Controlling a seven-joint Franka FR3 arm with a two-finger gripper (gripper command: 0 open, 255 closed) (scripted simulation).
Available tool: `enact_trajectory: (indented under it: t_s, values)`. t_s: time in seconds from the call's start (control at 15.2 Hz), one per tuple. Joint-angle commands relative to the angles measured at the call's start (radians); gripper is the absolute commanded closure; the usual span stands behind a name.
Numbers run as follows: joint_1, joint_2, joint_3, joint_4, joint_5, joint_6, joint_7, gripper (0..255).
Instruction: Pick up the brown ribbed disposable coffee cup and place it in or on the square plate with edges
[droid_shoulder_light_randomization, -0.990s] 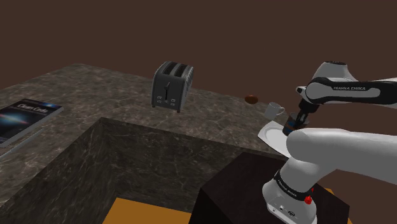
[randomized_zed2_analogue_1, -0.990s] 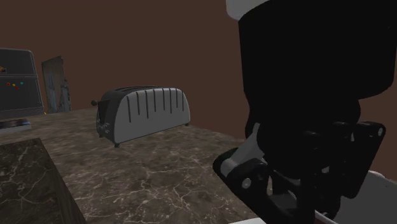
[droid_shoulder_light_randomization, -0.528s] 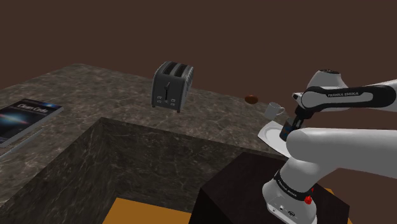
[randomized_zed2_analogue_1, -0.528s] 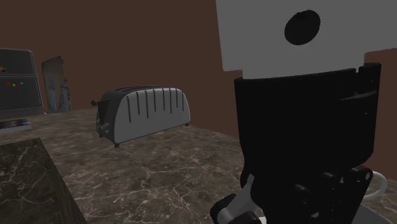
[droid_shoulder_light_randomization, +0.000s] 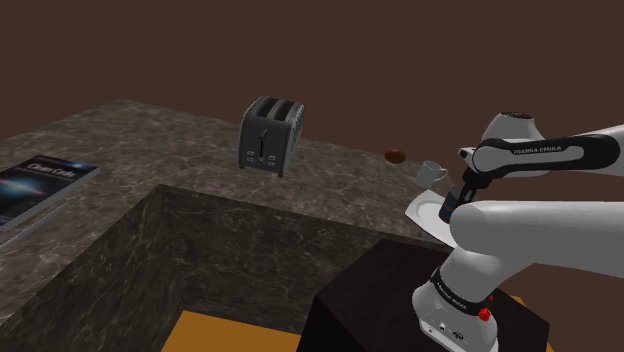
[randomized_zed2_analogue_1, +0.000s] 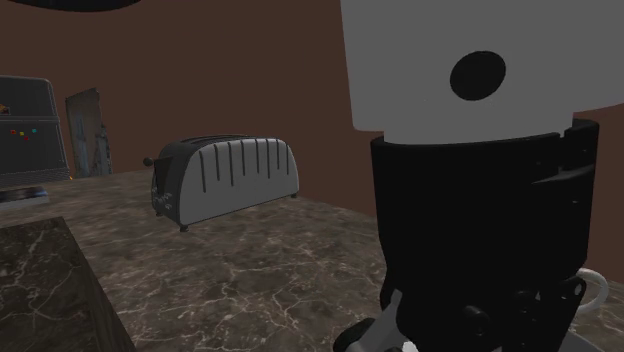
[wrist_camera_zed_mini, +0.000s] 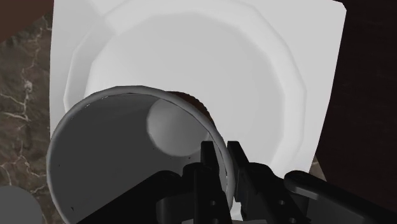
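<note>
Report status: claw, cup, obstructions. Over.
Claw shut on cup rim. Cup over white square plate, seating unclear. White mug beside plate.

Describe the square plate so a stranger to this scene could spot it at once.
Follow the dark marbled countertop to its end by the robot's stand, at the shoulder view's right. The square plate lies flat there, under the gripper holding the cup. It is white, square outside with a round well, unlike the upright white mug beside it.
</note>
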Motion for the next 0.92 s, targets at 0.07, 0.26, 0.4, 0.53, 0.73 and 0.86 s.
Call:
enact_trajectory:
  t_s: [0.07,0.26,0.4,0.53,0.73,0.86]
  values:
    - [0.0,0.0,0.0,0.0,0.0,0.0,0.0,0]
    - [0.0,0.0,0.0,0.0,0.0,0.0,0.0,0]
    - [0.003,-0.044,0.027,0.012,0.029,-0.055,-0.008,0]
    - [0.012,-0.117,0.078,0.042,0.085,-0.157,-0.022,0]
    - [0.017,-0.141,0.098,0.056,0.106,-0.194,-0.026,0]
    - [0.017,-0.141,0.098,0.056,0.106,-0.194,-0.026,0]
